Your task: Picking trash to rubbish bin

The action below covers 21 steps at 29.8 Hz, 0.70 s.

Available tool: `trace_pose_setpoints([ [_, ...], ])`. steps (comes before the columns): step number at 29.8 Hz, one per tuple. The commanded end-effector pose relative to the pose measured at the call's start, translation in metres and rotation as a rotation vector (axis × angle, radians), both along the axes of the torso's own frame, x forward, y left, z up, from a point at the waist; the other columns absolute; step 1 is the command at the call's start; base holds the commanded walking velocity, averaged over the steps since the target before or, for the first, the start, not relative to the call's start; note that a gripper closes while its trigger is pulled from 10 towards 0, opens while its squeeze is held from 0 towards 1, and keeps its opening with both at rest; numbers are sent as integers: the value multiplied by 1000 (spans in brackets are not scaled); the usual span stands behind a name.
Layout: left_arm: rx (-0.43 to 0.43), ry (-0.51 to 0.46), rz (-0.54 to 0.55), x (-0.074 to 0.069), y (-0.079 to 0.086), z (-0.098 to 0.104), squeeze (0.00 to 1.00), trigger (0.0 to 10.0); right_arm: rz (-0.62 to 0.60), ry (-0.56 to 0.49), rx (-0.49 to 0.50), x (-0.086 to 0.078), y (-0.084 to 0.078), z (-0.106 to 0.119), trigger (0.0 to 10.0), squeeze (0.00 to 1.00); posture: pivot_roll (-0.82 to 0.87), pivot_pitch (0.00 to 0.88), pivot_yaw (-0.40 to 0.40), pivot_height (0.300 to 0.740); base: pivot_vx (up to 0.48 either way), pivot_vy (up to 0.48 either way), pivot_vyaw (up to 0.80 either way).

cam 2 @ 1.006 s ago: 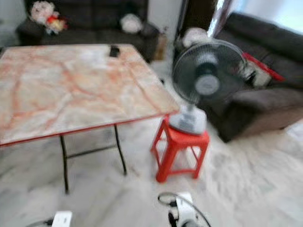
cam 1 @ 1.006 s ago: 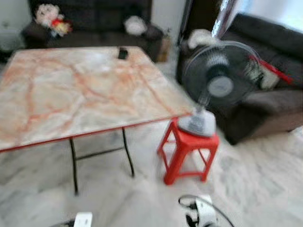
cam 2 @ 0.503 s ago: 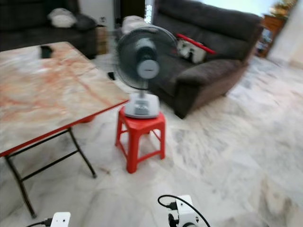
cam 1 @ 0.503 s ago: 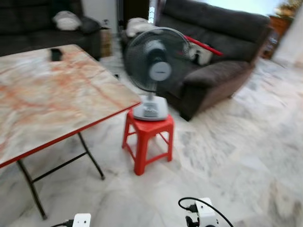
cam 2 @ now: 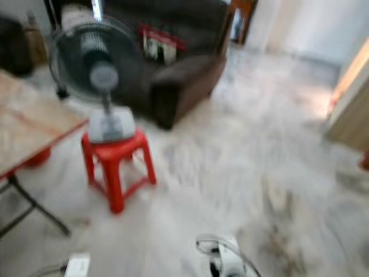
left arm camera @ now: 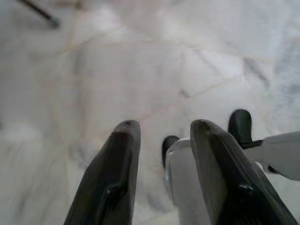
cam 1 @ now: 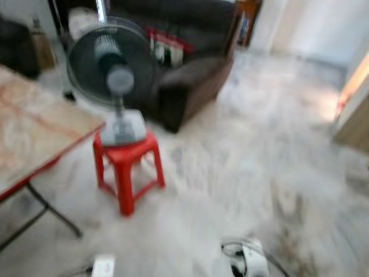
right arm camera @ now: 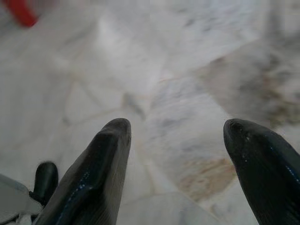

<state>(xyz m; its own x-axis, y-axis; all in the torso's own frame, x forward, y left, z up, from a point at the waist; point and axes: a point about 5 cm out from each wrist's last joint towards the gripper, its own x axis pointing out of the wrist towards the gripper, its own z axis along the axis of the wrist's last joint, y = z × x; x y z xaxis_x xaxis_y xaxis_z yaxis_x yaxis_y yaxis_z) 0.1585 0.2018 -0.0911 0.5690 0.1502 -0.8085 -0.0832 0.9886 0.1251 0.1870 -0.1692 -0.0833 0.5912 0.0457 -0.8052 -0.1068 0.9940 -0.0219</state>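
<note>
left gripper (left arm camera: 161, 129): parted, empty, over marble floor (cam 1: 271, 150) | right gripper (right arm camera: 176, 129): wide apart, empty | ahead-left: fan (cam 1: 112, 75) on red stool (cam 1: 127, 164), table (cam 1: 34, 135), sofa (cam 1: 184, 75)

One fan (cam 1: 109, 72), one red stool (cam 1: 128, 173), one folding table (cam 1: 34, 138), two dark sofas (cam 1: 184, 63).

A fan (cam 1: 109, 75) stands on a stool (cam 1: 128, 170) at the left of the floor (cam 1: 248, 173). A table (cam 1: 34, 141) lies further left, its corner just beside the stool. A sofa (cam 1: 184, 63) sits behind the fan, at the far side. A doorway (cam 1: 351, 107) opens at the far right.
</note>
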Motion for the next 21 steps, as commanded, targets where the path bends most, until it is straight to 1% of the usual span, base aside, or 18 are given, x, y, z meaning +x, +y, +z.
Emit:
trace_pose_setpoints([
  [1, 3, 16, 5, -3, 3, -1, 0, 10000, -7, 14, 14, -4, 3, -2, 10000, 0, -17, 12, -63, 740, 0, 0, -788],
  [11, 2, 15, 7, -2, 3, -1, 0, 10000, -13, 9, 17, -3, 3, -2, 10000, 0, -17, 12, -63, 740, 0, 0, -777],
  [21, 1, 14, 8, -2, 4, 0, 0, 10000, -21, 5, 22, -3, 4, -2, 10000, 0, -17, 14, -62, 740, 0, 0, 0],
])
